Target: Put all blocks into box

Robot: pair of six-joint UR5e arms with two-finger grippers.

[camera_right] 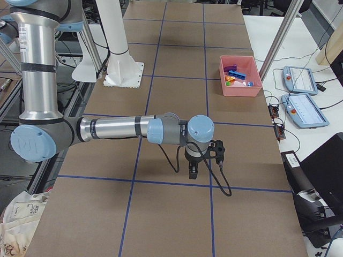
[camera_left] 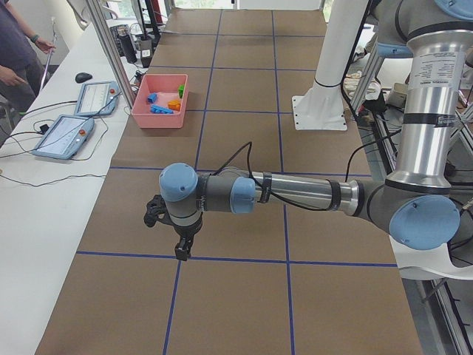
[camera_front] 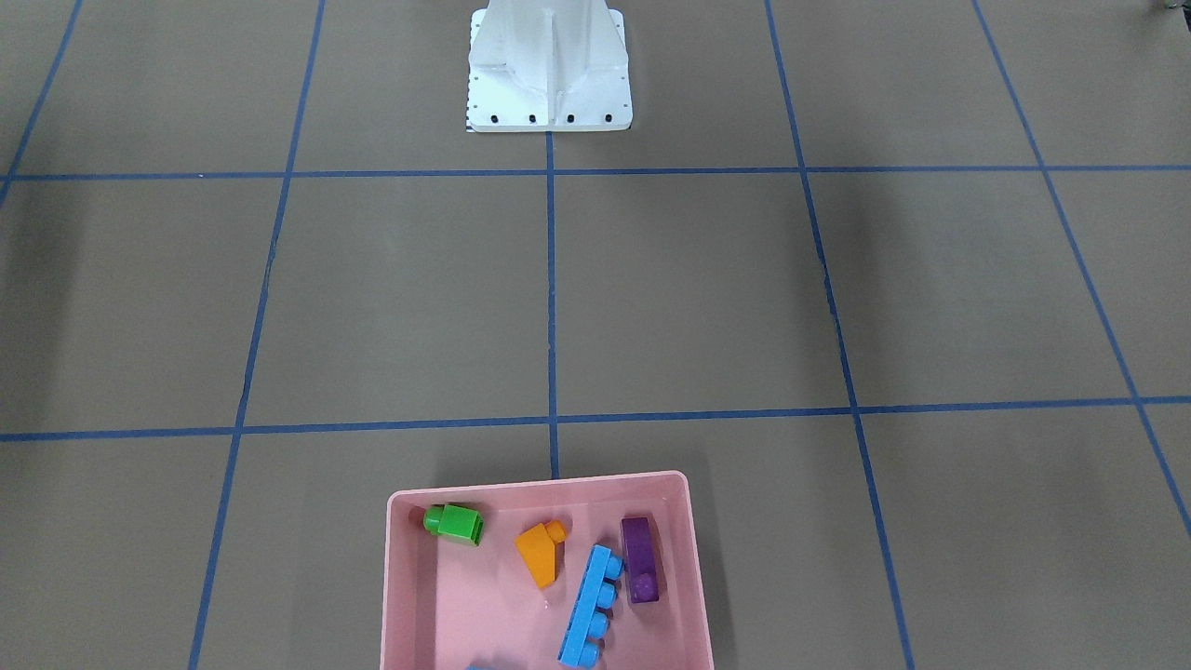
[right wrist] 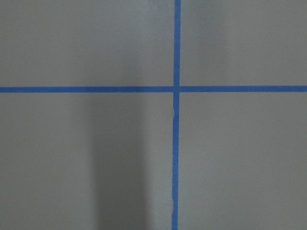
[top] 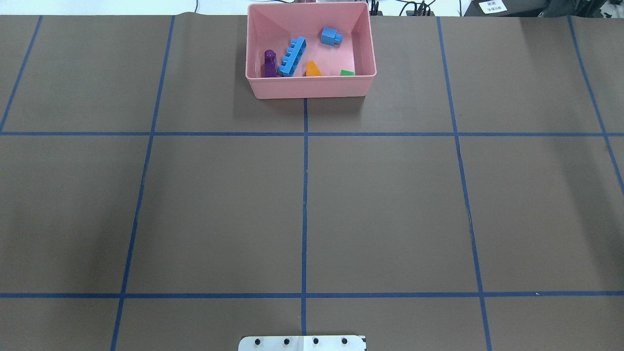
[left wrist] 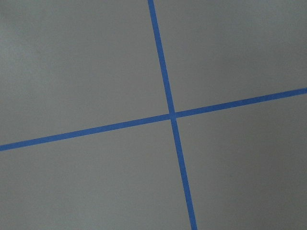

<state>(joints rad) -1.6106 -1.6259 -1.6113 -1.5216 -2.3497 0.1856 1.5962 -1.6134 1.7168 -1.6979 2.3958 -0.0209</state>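
Left gripper (camera_left: 179, 250): hangs over the brown table (top: 390, 219), fingers pointing down, well apart from the box. It shows only in the side view, so I cannot tell whether the claw is spread or closed.
Left wrist view: only table cover and a crossing of blue tape lines (left wrist: 172, 115).
Box (top: 312, 88): pink, at the far middle edge of the table, across from the white robot base (camera_front: 549, 84).
Purple block (top: 269, 59): inside, against the box's left wall.
Long light-blue block (top: 292, 57): inside, lying aslant just beside the purple one.
Orange block (top: 313, 69): inside, its lower part hidden by the box's near wall.
Small blue cube (top: 331, 37): inside, toward the far wall.
Green block (top: 347, 73): inside, mostly hidden behind the near wall.
Right gripper (camera_right: 193, 170): fingers down over the table, well apart from the box. I cannot tell the claw's state.
Side bench: two screen pendants (camera_left: 63, 137), a mouse (camera_left: 83, 77) and a person (camera_left: 15, 44) beside the box end.
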